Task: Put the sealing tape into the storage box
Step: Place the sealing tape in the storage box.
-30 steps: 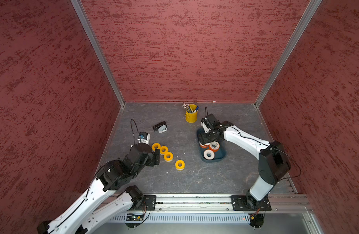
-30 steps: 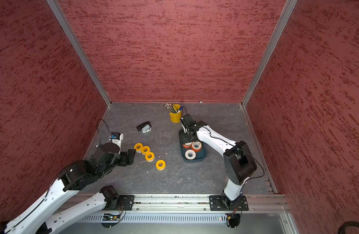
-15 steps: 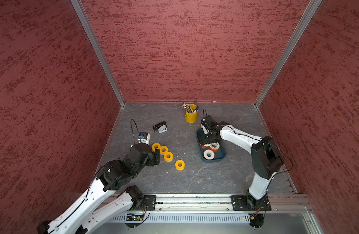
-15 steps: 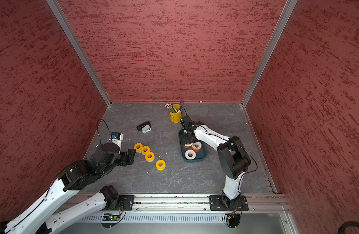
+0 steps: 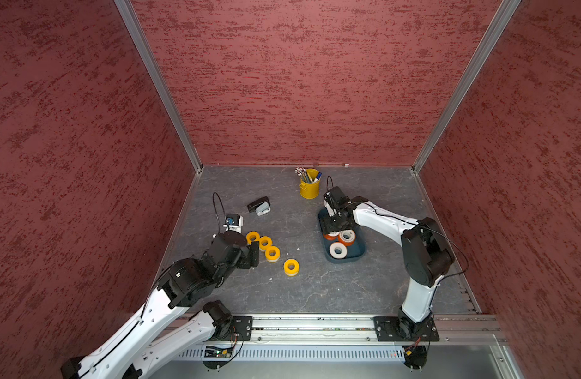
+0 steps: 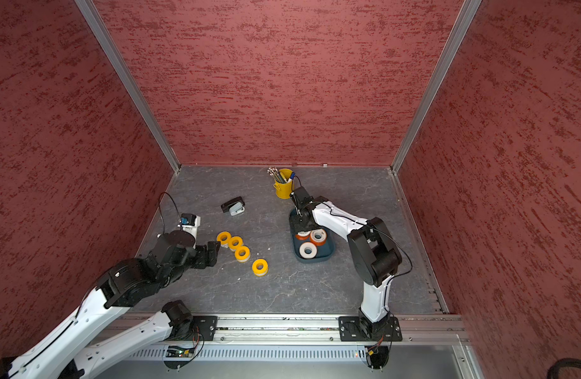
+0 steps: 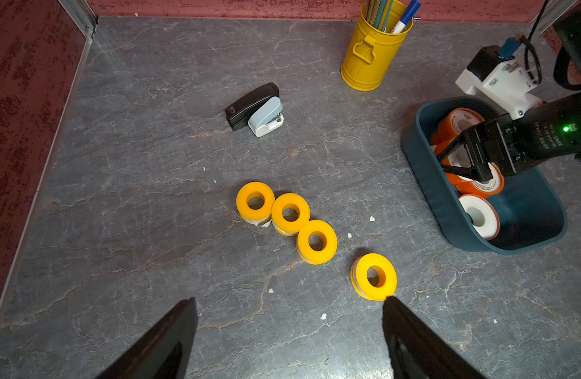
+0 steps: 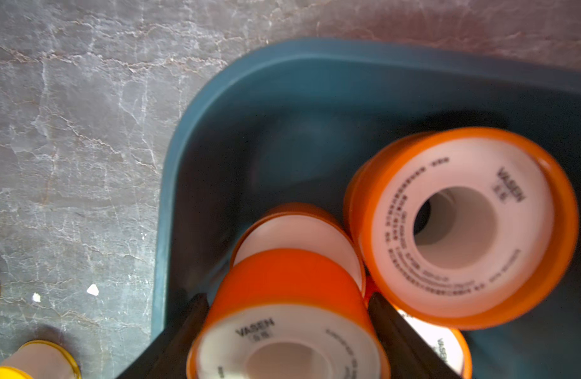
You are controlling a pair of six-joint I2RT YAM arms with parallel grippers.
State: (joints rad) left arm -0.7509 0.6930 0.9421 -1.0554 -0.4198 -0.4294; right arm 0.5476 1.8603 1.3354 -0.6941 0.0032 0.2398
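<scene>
Several yellow sealing tape rolls (image 5: 272,253) lie flat on the grey floor: three touching in a row, and a fourth (image 7: 374,275) apart. My left gripper (image 7: 289,300) hovers open high above the table, by the left end of the row, nothing between its fingers. The dark teal storage box (image 5: 358,254) holds several orange-sided rolls with white faces (image 5: 338,250). My right gripper (image 8: 287,297) is inside the box's far end, shut on one orange roll (image 8: 282,328) that fills the gap between both fingers. Its tips are hidden in both top views.
A yellow pen bucket (image 5: 309,187) stands just behind the box. A black-and-grey stapler-like tool (image 5: 259,206) lies left of it. Red walls close the back and both sides. A metal rail (image 5: 315,325) runs along the front.
The right arm's elbow has swung a little to the left while its gripper stayed in the box's far end. The left arm and the yellow rolls have not moved.
</scene>
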